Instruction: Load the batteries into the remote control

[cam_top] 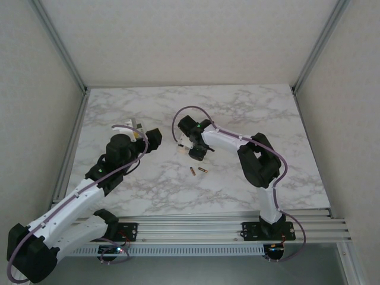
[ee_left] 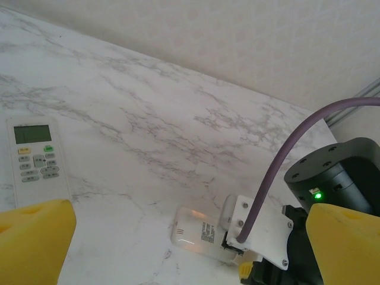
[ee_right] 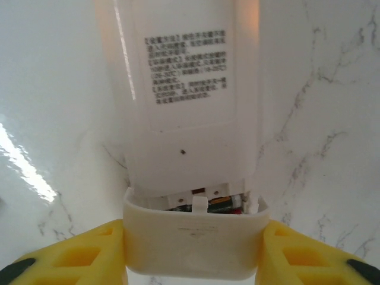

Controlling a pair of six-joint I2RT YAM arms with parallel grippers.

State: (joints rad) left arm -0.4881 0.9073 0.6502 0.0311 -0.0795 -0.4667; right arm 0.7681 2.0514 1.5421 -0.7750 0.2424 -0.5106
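Observation:
A white remote control (ee_right: 187, 89) lies face down on the marble table, label side up. My right gripper (ee_right: 193, 252) is shut on its battery cover (ee_right: 193, 237), yellow fingers (ee_right: 77, 255) pressing both sides. The cover sits at the remote's near end with a gap, and batteries (ee_right: 217, 205) show inside the compartment. Two loose batteries (cam_top: 192, 171) (cam_top: 203, 170) lie on the table in front of the right gripper (cam_top: 191, 149). My left gripper (ee_left: 190, 261) is open, with nothing between its pads, to the left of that remote (ee_left: 199, 233).
A second white remote (ee_left: 35, 160) lies face up, buttons and screen showing, near the left gripper (cam_top: 140, 130). The right arm's purple cable (ee_left: 285, 160) arches over the face-down remote. Aluminium frame posts stand at the table's back corners.

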